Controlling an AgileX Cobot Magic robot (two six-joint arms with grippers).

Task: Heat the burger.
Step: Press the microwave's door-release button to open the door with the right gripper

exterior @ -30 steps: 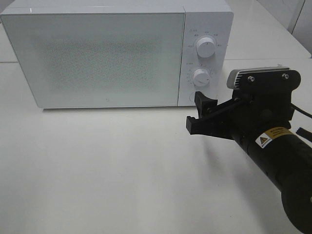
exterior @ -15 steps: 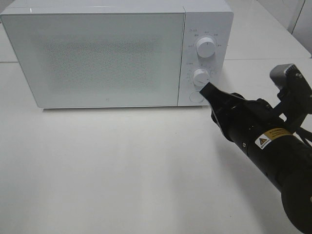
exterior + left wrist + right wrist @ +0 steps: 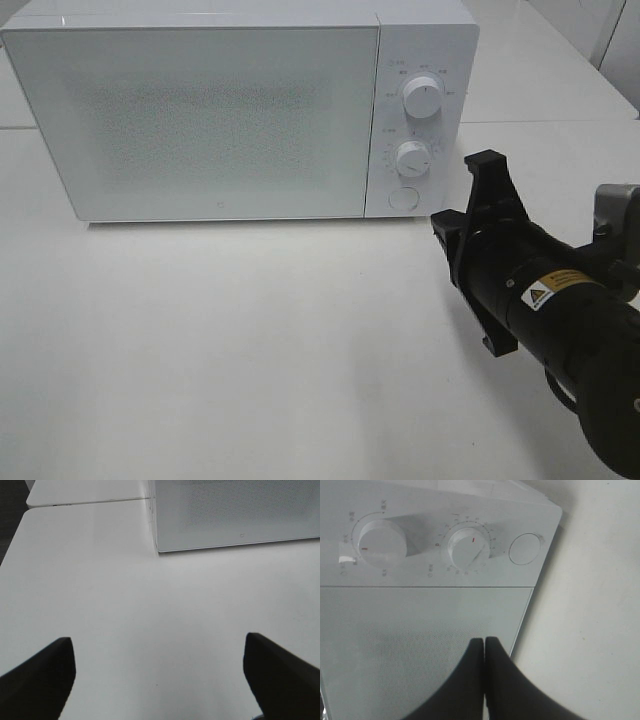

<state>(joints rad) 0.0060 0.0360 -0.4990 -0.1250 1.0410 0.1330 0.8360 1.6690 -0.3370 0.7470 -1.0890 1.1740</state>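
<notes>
Our right pincer point(image 3: 484, 641) has just closed empty near the white box-shaped microwave's point(image 3: 200, 120) round button point(image 3: 525, 549), likely to press it; our left pincer point(image 3: 157, 642) gapes empty.

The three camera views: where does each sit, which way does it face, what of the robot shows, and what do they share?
Exterior high: mounted high off the arms, looking down at the white microwave on the table; right arm at right.
Left wrist: on the left arm, low over the table, facing the microwave's door corner; open left tool.
Right wrist: on the right arm, close to the microwave's control panel; shut right tool.
Shared: all see the microwave; exterior high and right wrist both show its round button.
</notes>
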